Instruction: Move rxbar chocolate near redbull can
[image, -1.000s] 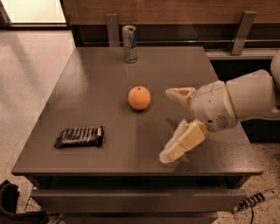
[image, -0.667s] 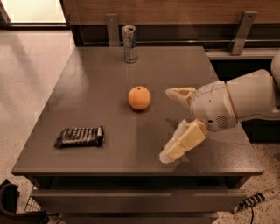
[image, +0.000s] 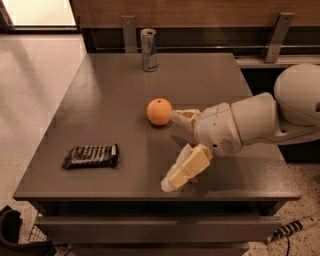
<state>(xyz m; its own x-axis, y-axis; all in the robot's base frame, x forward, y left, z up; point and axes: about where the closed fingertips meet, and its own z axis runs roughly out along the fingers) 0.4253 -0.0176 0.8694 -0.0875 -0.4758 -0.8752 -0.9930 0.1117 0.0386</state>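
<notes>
The rxbar chocolate (image: 91, 156) is a flat black shiny wrapper lying near the front left of the grey table (image: 110, 100). The redbull can (image: 148, 49) stands upright at the table's far edge, a little left of centre. My gripper (image: 172, 149) hangs over the front middle of the table, right of the bar and well apart from it. It is open and empty: one cream finger (image: 184, 117) points toward the orange, the other (image: 184, 170) reaches toward the front edge.
A round orange (image: 159, 111) sits mid-table, just left of my upper finger. A wooden wall with metal brackets (image: 278, 36) runs behind the table. A dark object (image: 12, 230) lies on the floor at the front left.
My gripper has moved a little to the left, closer to the orange. The bar, the can and the orange have not moved.
</notes>
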